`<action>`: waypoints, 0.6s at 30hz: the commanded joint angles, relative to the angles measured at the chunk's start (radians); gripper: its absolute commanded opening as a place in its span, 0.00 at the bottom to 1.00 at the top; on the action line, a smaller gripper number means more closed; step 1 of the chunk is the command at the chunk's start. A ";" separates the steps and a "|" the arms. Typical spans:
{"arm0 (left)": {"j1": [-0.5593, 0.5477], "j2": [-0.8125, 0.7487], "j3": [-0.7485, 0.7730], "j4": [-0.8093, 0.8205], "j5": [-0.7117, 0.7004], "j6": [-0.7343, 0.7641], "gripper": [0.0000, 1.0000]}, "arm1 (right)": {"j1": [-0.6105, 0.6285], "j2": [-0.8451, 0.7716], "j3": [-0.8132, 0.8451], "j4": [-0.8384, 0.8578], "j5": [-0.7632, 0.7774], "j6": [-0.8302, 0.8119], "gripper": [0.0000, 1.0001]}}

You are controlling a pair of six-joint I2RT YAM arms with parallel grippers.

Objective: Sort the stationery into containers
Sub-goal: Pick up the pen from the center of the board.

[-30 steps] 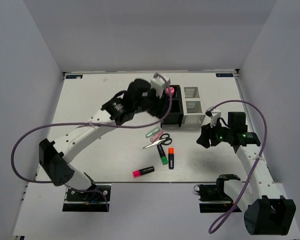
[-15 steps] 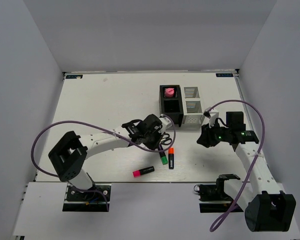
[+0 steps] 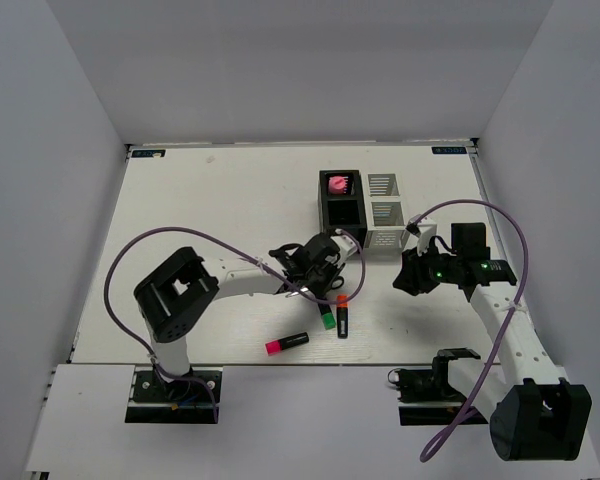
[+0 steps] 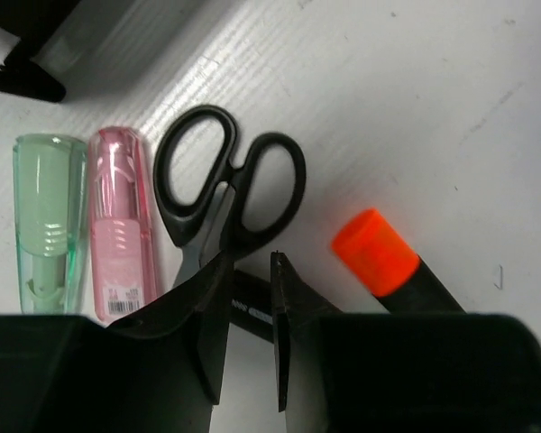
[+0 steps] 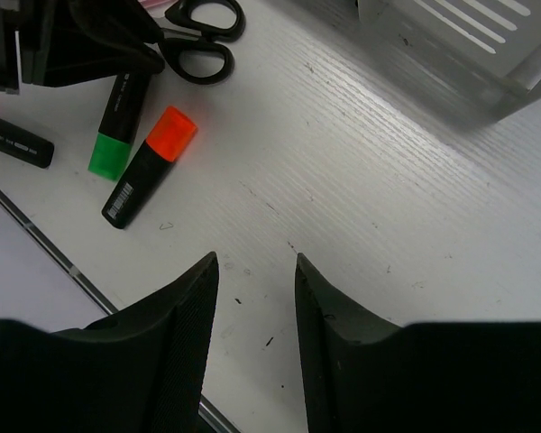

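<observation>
My left gripper (image 3: 325, 272) hangs low over the loose stationery, its jaws a narrow gap apart (image 4: 251, 262) and holding nothing. The black body of the green-capped highlighter (image 3: 327, 318) crosses under that gap. Just ahead lie the black-handled scissors (image 4: 239, 194), a pastel pink piece (image 4: 122, 225), a pastel green piece (image 4: 45, 225) and the orange-capped highlighter (image 4: 371, 253). A pink-capped highlighter (image 3: 287, 343) lies nearer the front edge. The pink tube (image 3: 337, 184) stands in the black organizer (image 3: 325, 215). My right gripper (image 3: 408, 276) is open and empty above bare table (image 5: 252, 262).
The white slotted organizer (image 3: 385, 225) stands right of the black one and shows at the top right of the right wrist view (image 5: 460, 45). The table's front edge (image 5: 36, 234) runs close to the highlighters. Grey walls enclose the table.
My left arm has come away from the black organizer, leaving the pink tube in it, and moved forward and down over the scissors and highlighters. My right arm has barely moved.
</observation>
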 commanded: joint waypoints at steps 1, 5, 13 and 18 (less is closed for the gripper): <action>0.013 0.006 0.063 0.033 -0.033 0.001 0.35 | 0.009 -0.009 0.015 -0.003 -0.019 -0.012 0.43; 0.021 0.032 0.091 0.027 -0.036 -0.013 0.35 | 0.007 -0.015 0.015 -0.006 -0.019 -0.018 0.43; 0.043 0.023 0.092 0.033 -0.023 -0.018 0.37 | 0.013 -0.015 0.015 -0.006 -0.014 -0.021 0.45; 0.092 -0.026 0.028 0.073 -0.020 -0.044 0.37 | 0.013 -0.015 0.015 -0.005 -0.011 -0.024 0.45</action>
